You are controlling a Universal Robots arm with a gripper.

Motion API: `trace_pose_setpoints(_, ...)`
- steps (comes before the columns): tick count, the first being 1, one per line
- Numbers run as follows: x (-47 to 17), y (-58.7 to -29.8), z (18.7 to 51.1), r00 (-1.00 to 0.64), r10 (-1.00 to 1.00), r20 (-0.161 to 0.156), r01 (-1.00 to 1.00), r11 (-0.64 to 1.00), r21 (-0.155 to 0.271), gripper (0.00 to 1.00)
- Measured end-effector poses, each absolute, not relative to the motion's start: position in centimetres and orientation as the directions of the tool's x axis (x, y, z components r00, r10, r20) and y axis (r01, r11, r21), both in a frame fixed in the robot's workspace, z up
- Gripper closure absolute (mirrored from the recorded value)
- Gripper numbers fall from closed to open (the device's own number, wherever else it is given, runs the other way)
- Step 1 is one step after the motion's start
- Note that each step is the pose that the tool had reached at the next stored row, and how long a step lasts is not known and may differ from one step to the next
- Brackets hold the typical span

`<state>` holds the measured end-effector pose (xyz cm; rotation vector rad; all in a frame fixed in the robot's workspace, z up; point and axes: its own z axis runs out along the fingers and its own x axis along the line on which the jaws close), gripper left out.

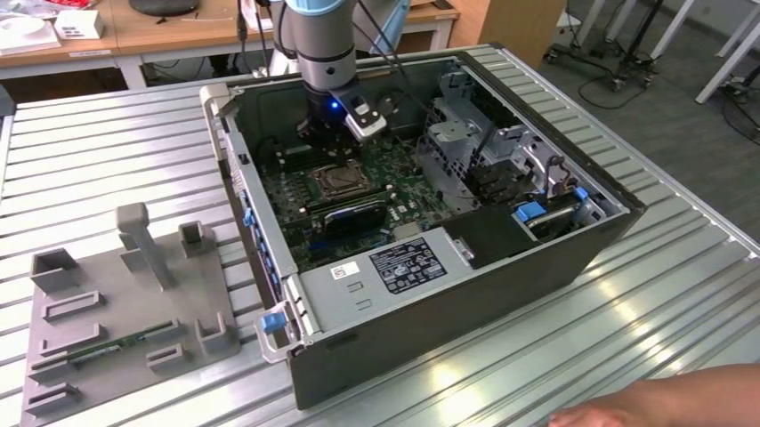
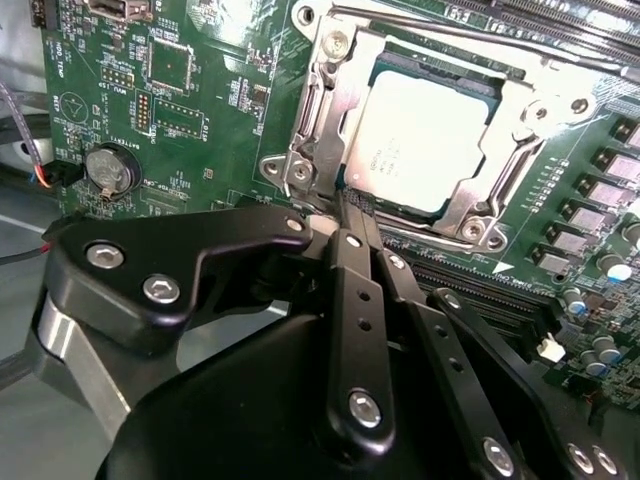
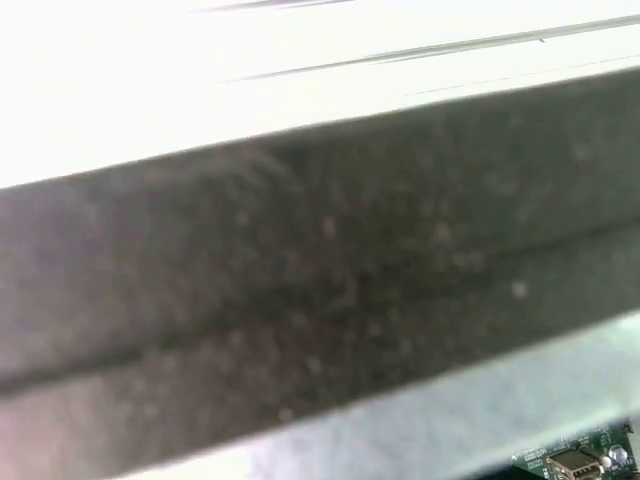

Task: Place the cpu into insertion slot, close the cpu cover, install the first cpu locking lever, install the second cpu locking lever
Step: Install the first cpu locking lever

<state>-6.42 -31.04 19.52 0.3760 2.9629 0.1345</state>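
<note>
cpu (image 2: 425,140): flat silvery-grey square chip, seated level.
insertion slot (image 2: 440,62): dark-rimmed square socket, holding it.
cpu cover (image 2: 338,110): silvery metal frame, flat over chip's edges.

- The computer case (image 1: 475,320) is open on top, so the way in from above is free.
- Its walls fence the board all round.
- The drive cage (image 1: 457,133) stands tall at the exterior view's right of the insertion slot (image 1: 336,181).
- The power box (image 1: 392,267) blocks the near end.
</note>
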Motion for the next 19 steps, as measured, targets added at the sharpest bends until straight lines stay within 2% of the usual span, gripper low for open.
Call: trace_pose_setpoints(19, -6.36, -30.09, 19.86, -0.957, 0.255, -0.139, 0.241, 0.964, 0.110, 0.90)
